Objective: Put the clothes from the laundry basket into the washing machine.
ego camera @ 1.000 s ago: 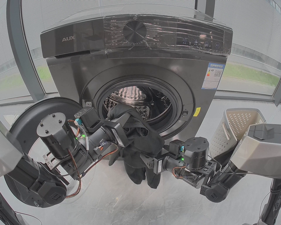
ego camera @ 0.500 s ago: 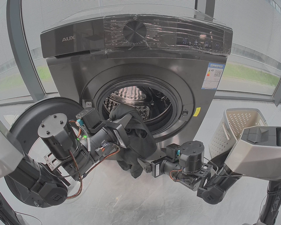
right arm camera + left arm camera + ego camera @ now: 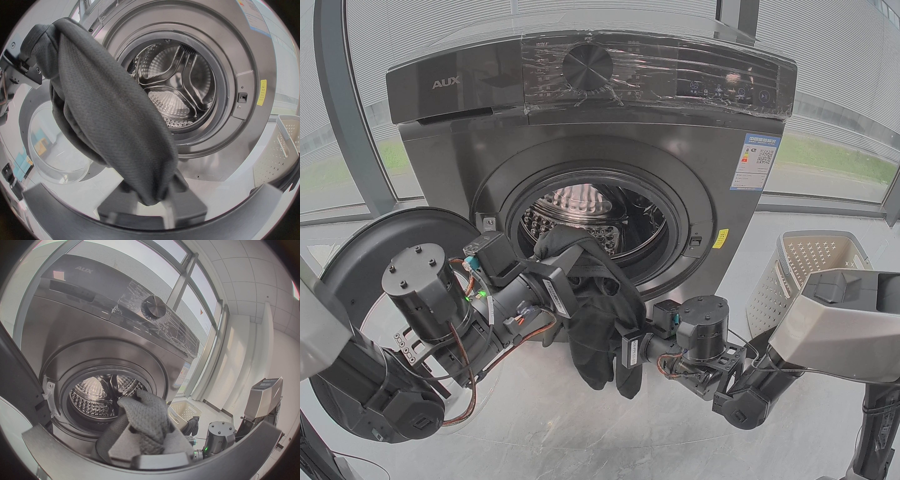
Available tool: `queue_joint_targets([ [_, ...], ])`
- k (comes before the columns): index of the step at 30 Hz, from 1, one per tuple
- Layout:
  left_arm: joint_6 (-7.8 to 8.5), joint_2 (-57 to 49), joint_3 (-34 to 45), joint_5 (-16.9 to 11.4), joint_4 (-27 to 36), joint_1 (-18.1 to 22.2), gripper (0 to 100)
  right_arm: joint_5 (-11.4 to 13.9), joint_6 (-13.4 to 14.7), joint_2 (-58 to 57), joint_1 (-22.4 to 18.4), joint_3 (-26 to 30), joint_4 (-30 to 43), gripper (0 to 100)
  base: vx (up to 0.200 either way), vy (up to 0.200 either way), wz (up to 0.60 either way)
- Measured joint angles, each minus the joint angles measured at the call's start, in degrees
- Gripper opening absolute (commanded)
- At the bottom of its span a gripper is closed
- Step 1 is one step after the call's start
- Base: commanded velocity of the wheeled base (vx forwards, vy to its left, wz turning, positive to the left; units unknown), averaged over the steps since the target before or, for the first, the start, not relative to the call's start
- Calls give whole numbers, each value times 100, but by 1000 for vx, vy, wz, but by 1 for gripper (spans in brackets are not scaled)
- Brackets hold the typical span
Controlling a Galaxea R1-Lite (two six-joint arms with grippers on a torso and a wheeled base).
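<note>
A black mesh garment (image 3: 600, 306) hangs in front of the washing machine's (image 3: 587, 156) open drum (image 3: 600, 219). My left gripper (image 3: 570, 250) is shut on the garment's upper end at the lower left of the drum mouth. My right gripper (image 3: 620, 350) is lower and nearer to me, closing on the garment's lower part, and a loose tail hangs below it toward the floor. The left wrist view has bunched cloth (image 3: 147, 421) between the fingers with the drum (image 3: 97, 393) behind. In the right wrist view the garment (image 3: 109, 118) stretches from my gripper (image 3: 156, 209) up to the left gripper (image 3: 28, 62).
The round machine door (image 3: 369, 250) is swung open to the left, behind my left arm. A pale perforated laundry basket (image 3: 800, 269) stands on the floor to the right of the machine. The polished floor (image 3: 550, 425) lies below the garment. Windows surround the machine.
My right gripper moved only slightly; the garment's tail hangs about as low as at first. The left gripper barely moved.
</note>
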Motion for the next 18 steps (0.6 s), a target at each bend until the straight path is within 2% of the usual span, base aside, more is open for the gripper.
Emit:
queue_joint_targets([
  [10,-9,88,22,-24,-24,112,0,40,9,-327,72,282,16,0,0,0,0],
  [11,-5,110,28,-37,-41,160,100,46,7,-369,78,339,16,0,0,0,0],
  [18,2,260,20,-52,-88,416,100,161,2,-744,83,733,24,0,0,0,0],
])
